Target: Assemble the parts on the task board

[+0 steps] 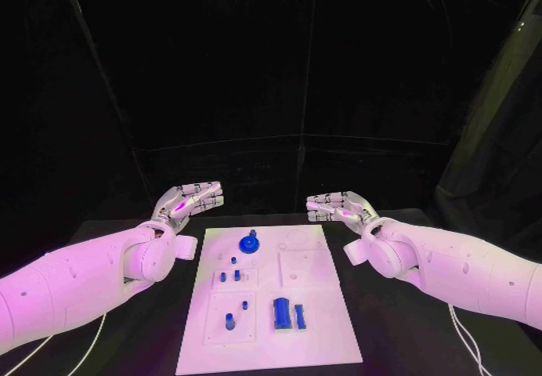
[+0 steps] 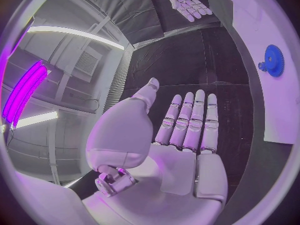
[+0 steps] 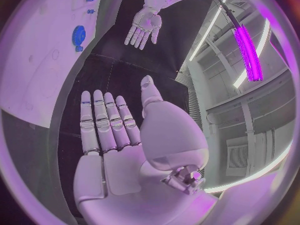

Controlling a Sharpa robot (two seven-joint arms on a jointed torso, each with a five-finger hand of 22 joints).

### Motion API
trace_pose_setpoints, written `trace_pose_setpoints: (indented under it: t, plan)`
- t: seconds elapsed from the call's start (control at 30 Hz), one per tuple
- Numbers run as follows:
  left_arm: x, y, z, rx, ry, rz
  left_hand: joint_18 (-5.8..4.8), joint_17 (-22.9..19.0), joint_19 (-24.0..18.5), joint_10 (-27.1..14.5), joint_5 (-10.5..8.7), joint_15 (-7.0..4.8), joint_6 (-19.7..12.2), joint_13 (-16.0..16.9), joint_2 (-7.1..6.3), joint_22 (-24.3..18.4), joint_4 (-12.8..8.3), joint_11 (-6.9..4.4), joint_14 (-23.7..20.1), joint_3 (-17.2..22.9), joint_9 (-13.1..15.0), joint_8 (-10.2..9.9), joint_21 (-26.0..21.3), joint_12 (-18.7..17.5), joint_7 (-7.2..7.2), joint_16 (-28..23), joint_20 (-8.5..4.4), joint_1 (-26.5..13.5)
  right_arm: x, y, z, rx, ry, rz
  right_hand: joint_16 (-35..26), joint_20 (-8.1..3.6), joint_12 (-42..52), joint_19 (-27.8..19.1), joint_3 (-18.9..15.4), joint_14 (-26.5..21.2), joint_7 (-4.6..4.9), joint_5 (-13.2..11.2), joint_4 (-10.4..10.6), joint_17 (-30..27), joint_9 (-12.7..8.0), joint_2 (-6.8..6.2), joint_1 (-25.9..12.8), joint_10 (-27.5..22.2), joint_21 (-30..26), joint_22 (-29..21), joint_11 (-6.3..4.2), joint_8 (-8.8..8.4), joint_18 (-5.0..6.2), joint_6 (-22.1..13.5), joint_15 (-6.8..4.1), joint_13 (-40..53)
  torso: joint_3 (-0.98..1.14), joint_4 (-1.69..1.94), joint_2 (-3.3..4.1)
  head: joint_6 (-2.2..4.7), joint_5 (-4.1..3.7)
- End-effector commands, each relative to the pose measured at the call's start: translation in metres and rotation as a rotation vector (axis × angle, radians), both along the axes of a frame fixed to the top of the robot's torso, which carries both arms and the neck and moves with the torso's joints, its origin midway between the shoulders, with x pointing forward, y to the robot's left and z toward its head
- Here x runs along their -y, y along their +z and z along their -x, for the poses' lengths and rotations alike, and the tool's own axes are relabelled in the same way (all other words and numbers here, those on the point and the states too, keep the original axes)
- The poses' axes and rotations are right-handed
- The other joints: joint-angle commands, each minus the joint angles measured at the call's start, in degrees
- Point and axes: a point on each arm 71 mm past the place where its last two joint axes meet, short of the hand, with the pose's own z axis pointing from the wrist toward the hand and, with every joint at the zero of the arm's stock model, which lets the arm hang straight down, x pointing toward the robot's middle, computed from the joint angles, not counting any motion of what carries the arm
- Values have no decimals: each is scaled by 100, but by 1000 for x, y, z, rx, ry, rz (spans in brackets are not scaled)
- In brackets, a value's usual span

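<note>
I see my left hand [image 1: 189, 198] and right hand [image 1: 340, 207] hovering flat-fingered, holding nothing, beyond the task board [image 1: 327, 313].

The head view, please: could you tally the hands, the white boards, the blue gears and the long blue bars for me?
Hands: 2, the left hand and the right hand
White task board: 1
Blue gear: 1
Long blue bars: 2, the wide bar and the slim bar
Total: 6
</note>
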Motion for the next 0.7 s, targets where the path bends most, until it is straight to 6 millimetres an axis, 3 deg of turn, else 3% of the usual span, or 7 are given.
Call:
trace_pose_setpoints:
  t: [0.03,0.2,0.23,0.27,0.37,0.47,0.7]
  plan:
    - [4,-1,3,0,8,-5,-297,-239,-1245,-1589,-167,-247,-1539,-208,127,-398,86,-290,-1489,-316,-218,-224,-275,-487,-246,-297,-435,-2047,-2,1,2,7,-17,-8,-206,-417,-211,-1385,282,-1700,-315,-562,67,-216,-465,-302,-2225,-1658,-211,-315,-270,-214,-298,-1465,-230,-224,37,20,-75,-55,74]
    - [13,-6,16,-13,41,-14,-390,-333,-1733,-2208,-167,-343,-2140,-208,127,-552,86,-405,-2070,-444,-218,-224,-275,-487,-344,-410,-609,-2845,-10,3,12,18,-69,-48,-206,-578,-211,-1925,391,-2360,-435,-562,67,-216,-465,-302,-3086,-2302,-680,-438,-374,-214,-392,-2033,-320,-224,131,66,-252,-189,261]
    - [16,-7,19,-16,49,-16,-443,-350,-1818,-2317,-167,-360,-2246,-208,127,-580,86,-425,-2172,-467,-218,-224,-275,-487,-360,-430,-638,-2986,-12,4,15,20,-82,-57,-206,-609,-211,-2018,401,-2477,-457,-562,67,-216,-465,-302,-3239,-2416,-680,-459,-392,-214,-428,-2134,-726,-224,141,71,-270,-203,281]
    - [20,-8,25,-20,63,-20,-443,-752,-1948,-2483,-167,-774,-2407,-208,127,-622,86,-454,-2328,-500,-218,-224,-275,-487,-770,-462,-684,-3200,-16,4,19,22,-104,-72,-206,-634,-211,-2110,422,-2588,-477,-562,67,-216,-465,-302,-3385,-2525,-680,-480,-410,-214,-454,-2229,-726,-224,148,74,-284,-213,295]
    - [29,-10,39,-30,98,-29,-505,-752,-2163,-2758,-167,-774,-2674,-208,127,-690,86,-506,-2584,-558,-218,-224,-275,-487,-770,-509,-761,-3554,-23,6,31,24,-159,-105,-206,-733,-211,-2427,483,-2979,-550,-562,67,-216,-465,-302,-3897,-2907,-680,-553,-852,-214,-517,-2567,-726,-224,154,77,-295,-222,307]
    - [37,-11,53,-37,132,-39,-505,-752,-2367,-3016,-167,-774,-2922,-208,127,-755,86,-911,-2829,-601,-218,-224,-275,-487,-770,-923,-831,-3888,-30,8,44,21,-213,-131,-206,-798,-211,-2647,885,-3248,-993,-562,67,-216,-465,-302,-4251,-3170,-680,-996,-852,-214,-517,-2800,-726,-224,154,77,-295,-222,307]
    - [49,-9,77,-46,188,-54,-969,-752,-2755,-3514,-167,-774,-3402,-208,127,-1245,86,-911,-3292,-1017,-218,-224,-275,-487,-770,-923,-1367,-4526,-39,11,65,5,-297,-159,-206,-1316,-211,-3070,885,-3765,-993,-562,67,-216,-465,-302,-4926,-3675,-680,-996,-852,-214,-579,-3245,-726,-224,154,77,-295,-222,307]
